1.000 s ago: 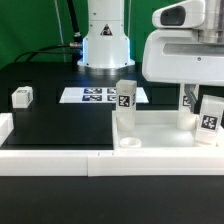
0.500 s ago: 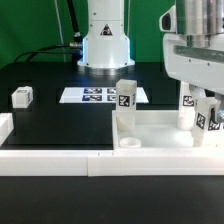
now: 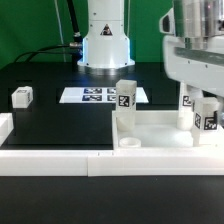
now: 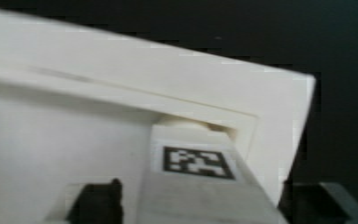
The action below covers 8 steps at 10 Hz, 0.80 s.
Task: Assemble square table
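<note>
The claw (image 4: 202, 200) is sitting about half open, with one finger (image 4: 99, 200) on each side of a tagged leg (image 4: 197, 162), touching neither side and gripping nothing. That leg is standing at a corner of the square slab (image 3: 155, 130). The slab is lying on the counter (image 3: 60, 125) at the exterior view's right, and two more legs (image 3: 124, 97) are standing on it. The fourth leg (image 3: 21, 96) is lying loose, well apart at the left. I'm guessing this is the let-go step, so I'd be holding still while the claw opens, so the fingers aren't nudging the leg.
</note>
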Available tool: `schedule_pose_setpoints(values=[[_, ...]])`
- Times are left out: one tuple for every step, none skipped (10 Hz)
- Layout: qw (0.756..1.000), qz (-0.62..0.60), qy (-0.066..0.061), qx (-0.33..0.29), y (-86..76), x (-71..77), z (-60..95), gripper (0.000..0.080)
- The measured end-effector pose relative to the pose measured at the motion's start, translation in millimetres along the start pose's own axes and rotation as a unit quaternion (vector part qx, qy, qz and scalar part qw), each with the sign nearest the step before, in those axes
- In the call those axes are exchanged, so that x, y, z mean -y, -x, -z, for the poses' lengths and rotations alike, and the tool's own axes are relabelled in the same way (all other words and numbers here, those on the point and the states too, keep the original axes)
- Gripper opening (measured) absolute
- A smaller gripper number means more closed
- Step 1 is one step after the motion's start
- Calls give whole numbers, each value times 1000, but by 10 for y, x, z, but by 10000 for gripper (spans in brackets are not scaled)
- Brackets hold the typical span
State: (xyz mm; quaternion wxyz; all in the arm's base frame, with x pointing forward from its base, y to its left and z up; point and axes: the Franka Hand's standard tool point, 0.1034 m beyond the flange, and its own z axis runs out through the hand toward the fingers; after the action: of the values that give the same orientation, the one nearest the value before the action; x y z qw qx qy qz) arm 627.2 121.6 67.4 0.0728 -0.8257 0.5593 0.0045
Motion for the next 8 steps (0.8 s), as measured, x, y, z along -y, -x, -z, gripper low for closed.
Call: schedule_pose_setpoints(values=[[1000,25,-4,-2,6,-2,-1,556],[998,60,-3,-2,-3,-6,-6,630],[996,85,-3,-3,-6,-7,-6,644],[985,173,3,-7,-25,-19,-6,644],[961,277,14,-13,-49,-33,-2,649],[930,366,21,-23,-41,-13,8,649],[902,430,25,-25,-34,-7,9,648],[884,467,26,-24,-44,-11,8,649]])
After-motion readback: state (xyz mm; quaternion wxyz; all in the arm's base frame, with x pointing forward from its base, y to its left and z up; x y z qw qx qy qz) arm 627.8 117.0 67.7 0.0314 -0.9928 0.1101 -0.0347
